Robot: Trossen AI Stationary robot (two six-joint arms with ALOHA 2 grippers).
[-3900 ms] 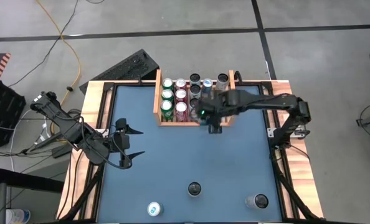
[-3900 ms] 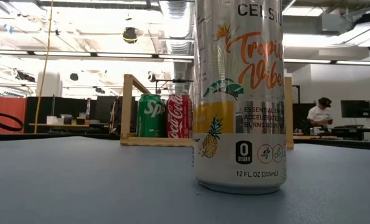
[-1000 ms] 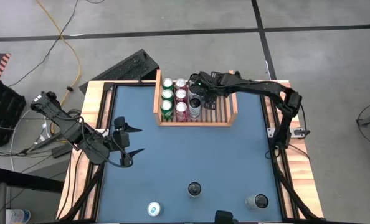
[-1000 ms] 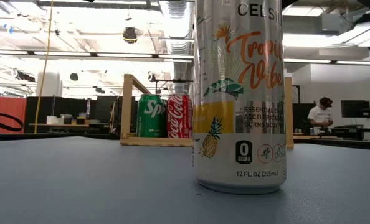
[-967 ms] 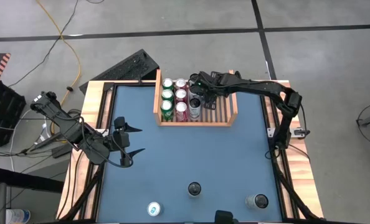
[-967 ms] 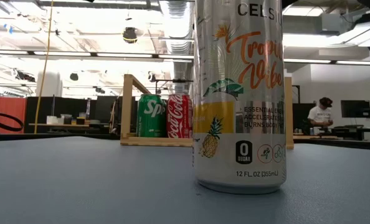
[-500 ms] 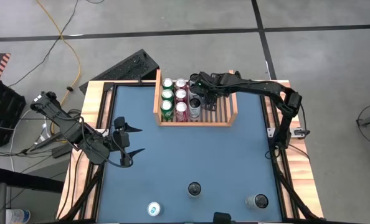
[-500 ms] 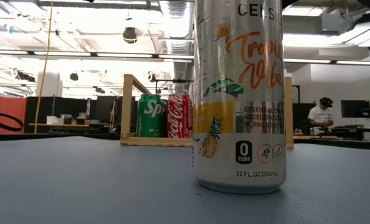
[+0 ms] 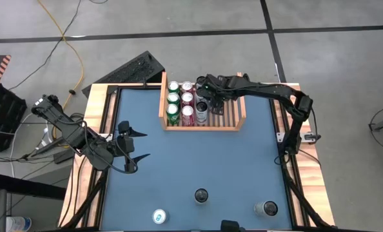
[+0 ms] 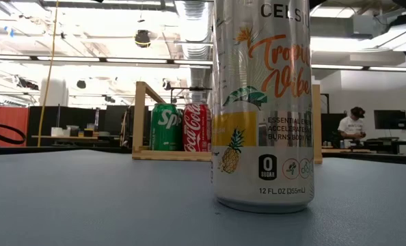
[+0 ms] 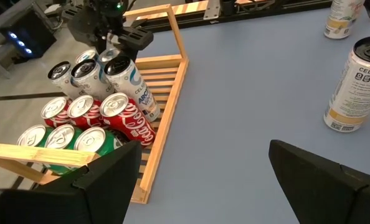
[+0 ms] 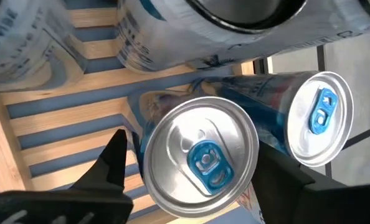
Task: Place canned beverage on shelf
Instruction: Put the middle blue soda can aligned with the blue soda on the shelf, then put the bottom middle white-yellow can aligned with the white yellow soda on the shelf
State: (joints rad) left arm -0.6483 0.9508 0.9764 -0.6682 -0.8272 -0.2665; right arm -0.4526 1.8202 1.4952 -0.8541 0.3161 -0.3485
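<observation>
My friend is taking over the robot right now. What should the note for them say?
Right gripper: over the shelf's third column, fingers open on either side of a blue-tab can that stands on the slats, just released or about to be.
Left gripper: open, empty, waiting over the table's left side.
Done: nine or so cans stand in the shelf, Sprite and Coca-Cola in front.
Left: three cans at the table's near edge, Celsius can among them; the shelf's right side has room.
</observation>
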